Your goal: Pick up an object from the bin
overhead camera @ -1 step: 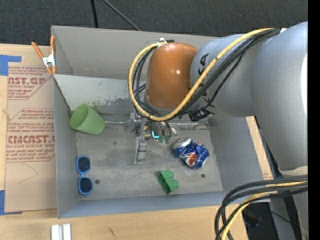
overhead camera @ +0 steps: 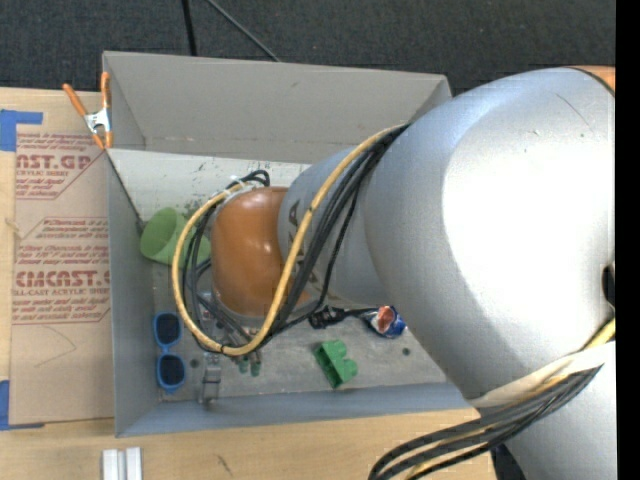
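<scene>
Four loose items lie in the grey bin (overhead camera: 128,298): blue sunglasses (overhead camera: 168,351) in the lower-left corner, a green cup (overhead camera: 158,234) at the left wall, and a green block (overhead camera: 337,363) and red-blue piece (overhead camera: 386,321) near the lower wall. The fingers (overhead camera: 210,380) are low, just beside the sunglasses; whether they are open or closed cannot be told.

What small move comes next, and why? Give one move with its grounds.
Probably nudge the gripper toward the view's left, at the blue sunglasses. It sits low in the bin's front-left corner, just beside them, with the green cup further back and the green block off to the right. The sunglasses look nearest; the orange wrist cover hides what lies underneath.
</scene>
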`<action>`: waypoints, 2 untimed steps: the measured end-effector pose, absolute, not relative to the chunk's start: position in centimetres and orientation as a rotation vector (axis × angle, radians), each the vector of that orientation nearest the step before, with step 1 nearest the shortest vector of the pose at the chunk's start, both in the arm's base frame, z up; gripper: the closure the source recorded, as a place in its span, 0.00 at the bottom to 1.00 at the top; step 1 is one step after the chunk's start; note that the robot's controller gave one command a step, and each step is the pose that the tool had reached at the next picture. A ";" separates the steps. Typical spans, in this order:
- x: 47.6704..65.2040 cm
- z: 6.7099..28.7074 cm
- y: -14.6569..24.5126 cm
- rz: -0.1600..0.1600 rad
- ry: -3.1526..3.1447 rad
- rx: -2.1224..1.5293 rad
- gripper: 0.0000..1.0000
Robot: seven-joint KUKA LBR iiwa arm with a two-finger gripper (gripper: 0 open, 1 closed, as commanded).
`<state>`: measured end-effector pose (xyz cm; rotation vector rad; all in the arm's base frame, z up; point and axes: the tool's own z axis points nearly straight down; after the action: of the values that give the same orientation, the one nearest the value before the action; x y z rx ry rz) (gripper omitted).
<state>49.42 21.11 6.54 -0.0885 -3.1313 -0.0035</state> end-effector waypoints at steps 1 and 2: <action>48.8 7.2 24.2 -0.003 -3.130 0.395 0.00; 49.0 8.7 23.7 -0.002 -3.132 -0.258 0.00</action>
<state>48.98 23.68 8.67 -0.2584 -3.1324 -0.0021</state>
